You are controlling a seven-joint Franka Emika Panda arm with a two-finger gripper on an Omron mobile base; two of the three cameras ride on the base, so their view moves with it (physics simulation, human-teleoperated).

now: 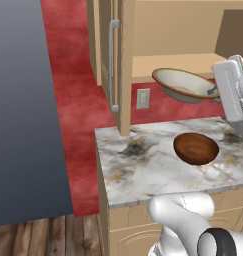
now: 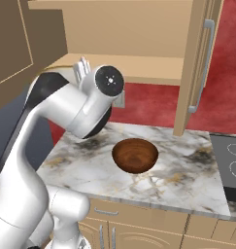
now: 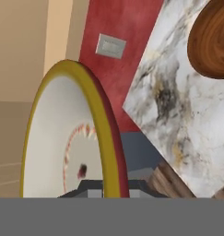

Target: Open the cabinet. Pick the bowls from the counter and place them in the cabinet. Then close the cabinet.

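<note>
Cabinet stage: the tan wooden wall cabinet (image 1: 124, 65) stands open, its door with the long silver bar handle (image 1: 113, 65) swung out edge-on toward the left base camera.

The shallow cream-white bowl with the tan-gold rim (image 1: 185, 85) is off the counter, tilted, in the air at the front edge of the cabinet's bottom shelf (image 1: 173, 64). The two-finger gripper (image 1: 214, 91) meets it at its right rim; in the hand view the rim (image 3: 102, 138) runs straight down between the finger tips, so I judge the jaws clamped on that rim. The tips themselves are barely visible, so this is inferred from the bowl hanging there unsupported.

Key relation — the shelf lies beyond and slightly above the bowl as seen from the left base camera, with the bowl's wide face tipped toward the cabinet opening. The bowl appears to be at the shelf lip, not yet over it; I cannot tell whether its lower edge clears the lip. My reading: the coming move needs to carry it inward and level it before release.

The deeper glossy dark reddish-brown bowl (image 2: 135, 154) sits upright near the middle of the white-grey marble counter with brownish veins (image 2: 187, 170), well apart from the gripper — second pick not yet begun.

A grey wall outlet (image 1: 143, 98) sits on the red backsplash below the shelf.
</note>
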